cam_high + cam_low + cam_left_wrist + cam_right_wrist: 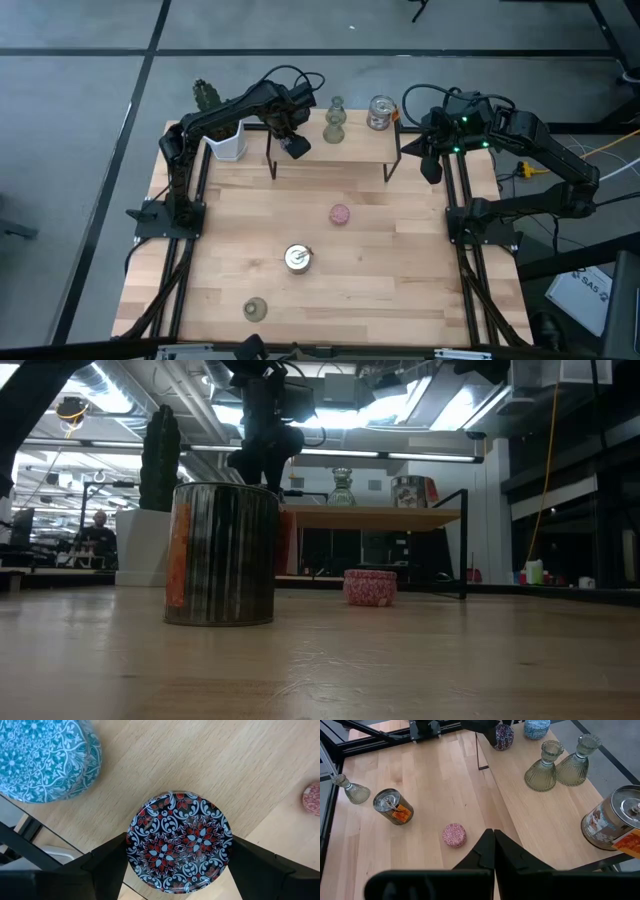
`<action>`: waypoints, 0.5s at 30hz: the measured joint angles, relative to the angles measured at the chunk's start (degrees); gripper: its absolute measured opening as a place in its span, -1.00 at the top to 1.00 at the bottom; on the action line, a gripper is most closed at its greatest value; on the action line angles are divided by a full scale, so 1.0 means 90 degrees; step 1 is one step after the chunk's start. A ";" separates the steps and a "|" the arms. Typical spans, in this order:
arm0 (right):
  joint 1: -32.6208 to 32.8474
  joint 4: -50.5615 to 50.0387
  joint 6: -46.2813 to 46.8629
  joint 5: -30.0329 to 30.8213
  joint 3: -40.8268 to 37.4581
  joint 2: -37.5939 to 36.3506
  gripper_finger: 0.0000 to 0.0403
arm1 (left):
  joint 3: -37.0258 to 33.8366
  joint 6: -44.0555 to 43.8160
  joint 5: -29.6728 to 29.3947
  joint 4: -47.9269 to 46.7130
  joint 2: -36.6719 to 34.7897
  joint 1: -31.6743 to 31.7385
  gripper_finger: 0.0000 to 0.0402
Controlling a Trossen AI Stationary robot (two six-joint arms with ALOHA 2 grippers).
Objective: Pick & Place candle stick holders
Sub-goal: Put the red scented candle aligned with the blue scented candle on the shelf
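My left gripper (296, 146) points down over the left end of the raised shelf (355, 147), shut on a round dark holder with a red and white pattern (180, 842). A blue patterned holder (45, 757) stands on the shelf beside it. Two olive-green flared holders (560, 765) and a silvery cup (380, 112) also stand on the shelf. On the table below are a pink holder (340, 214), another silvery cup (297, 258) and a third olive-green holder (256, 309). My right gripper (493, 842) waits shut above the table's far right. My left gripper pinches the dark holder's round side wall (131, 845) between its two fingers, one on each opposite side. The fingers come from above, pointing down. The holder stays upright, top up, over the shelf's near left corner; I cannot tell whether its base rests on the shelf.
A white pot with a green cactus (225, 140) stands at the table's far left, next to the shelf's black leg (272, 160). Black frame rails (180, 260) run along both table sides. Bare wood lies between the pink holder and the shelf.
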 joint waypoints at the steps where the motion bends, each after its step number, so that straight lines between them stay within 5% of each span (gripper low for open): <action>1: 0.0000 0.0000 0.0001 0.0000 0.0001 0.0001 1.00 | 0.0000 0.0033 0.0001 -0.0001 0.0000 0.0000 -0.48; 15: 0.0000 0.0002 -0.0001 0.0001 0.0000 -0.0001 1.00 | -0.0036 0.0197 -0.0271 -0.0024 0.0036 0.0000 -0.73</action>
